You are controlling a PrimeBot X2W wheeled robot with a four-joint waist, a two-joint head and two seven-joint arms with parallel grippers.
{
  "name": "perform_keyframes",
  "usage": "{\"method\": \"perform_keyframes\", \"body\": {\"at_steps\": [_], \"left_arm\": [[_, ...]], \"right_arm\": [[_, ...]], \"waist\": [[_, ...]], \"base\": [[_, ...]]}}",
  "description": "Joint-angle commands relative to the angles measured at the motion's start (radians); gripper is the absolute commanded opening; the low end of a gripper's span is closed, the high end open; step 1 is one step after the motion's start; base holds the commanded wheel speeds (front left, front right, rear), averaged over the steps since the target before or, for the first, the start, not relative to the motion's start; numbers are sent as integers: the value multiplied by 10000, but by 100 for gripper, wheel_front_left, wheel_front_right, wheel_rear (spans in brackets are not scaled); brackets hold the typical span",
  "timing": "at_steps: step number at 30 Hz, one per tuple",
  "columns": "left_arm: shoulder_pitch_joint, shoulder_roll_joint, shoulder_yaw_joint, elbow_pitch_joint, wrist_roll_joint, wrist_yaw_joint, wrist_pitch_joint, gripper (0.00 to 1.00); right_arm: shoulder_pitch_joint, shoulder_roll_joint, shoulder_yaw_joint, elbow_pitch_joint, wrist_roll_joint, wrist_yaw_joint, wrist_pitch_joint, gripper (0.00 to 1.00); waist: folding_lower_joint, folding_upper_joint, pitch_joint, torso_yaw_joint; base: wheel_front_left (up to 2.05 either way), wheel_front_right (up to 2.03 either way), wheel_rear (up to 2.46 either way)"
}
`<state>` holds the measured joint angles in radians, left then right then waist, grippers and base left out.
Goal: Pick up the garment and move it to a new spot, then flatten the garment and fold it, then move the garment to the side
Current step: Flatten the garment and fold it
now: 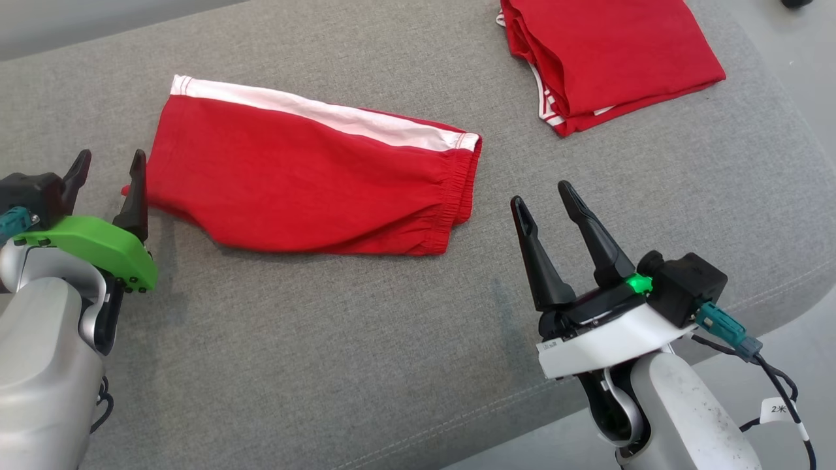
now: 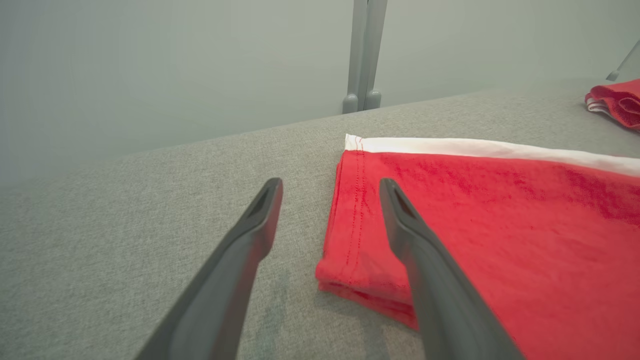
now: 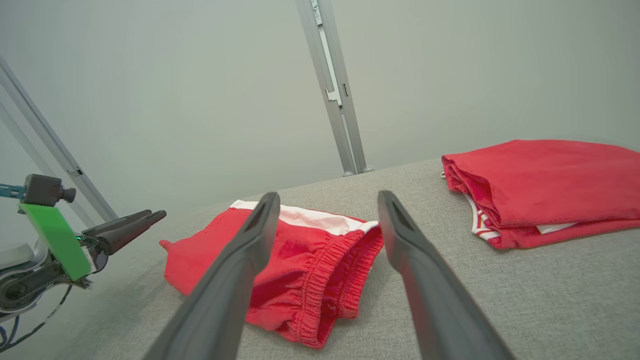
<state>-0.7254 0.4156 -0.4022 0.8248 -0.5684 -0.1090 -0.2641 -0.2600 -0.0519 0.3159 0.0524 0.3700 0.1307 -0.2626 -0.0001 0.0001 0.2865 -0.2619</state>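
The counter [image 1: 326, 339] has a grey woven cloth covering, matt, with a coarse visible weave. The garment [image 1: 307, 189] is red cloth, matt, soft and lightly creased, with a white cloth stripe and a puckered elastic waistband. The folded red pile [image 1: 614, 59] is like matt cloth. The left gripper [image 1: 110, 160] and right gripper [image 1: 541, 191] have smooth dark plastic fingers with a dull sheen. The green bracket [image 1: 98, 245] is smooth plastic. The right forearm [image 1: 686, 418] has a pale, scuffed hard shell. The post [image 3: 332, 90] is satin grey metal.
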Motion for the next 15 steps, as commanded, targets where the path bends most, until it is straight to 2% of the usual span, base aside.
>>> {"method": "perform_keyframes", "body": {"at_steps": [1,9,15], "left_arm": [[2,-42,93,253,60,-87,-2,100],[-609,-188,-12,1533,-44,-205,-2,100],[-774,-317,-570,2328,-428,-210,119,100]], "right_arm": [[106,-6,-12,-99,-69,0,-20,100],[-10,2,11,-269,-130,0,-20,100],[-71,4,-2,-351,50,0,-20,100]], "waist": [[1,-1,97,-121],[1,-1,588,-426],[1,-1,745,-549]], "base": [[0,0,0],[0,0,0],[0,0,0]]}}
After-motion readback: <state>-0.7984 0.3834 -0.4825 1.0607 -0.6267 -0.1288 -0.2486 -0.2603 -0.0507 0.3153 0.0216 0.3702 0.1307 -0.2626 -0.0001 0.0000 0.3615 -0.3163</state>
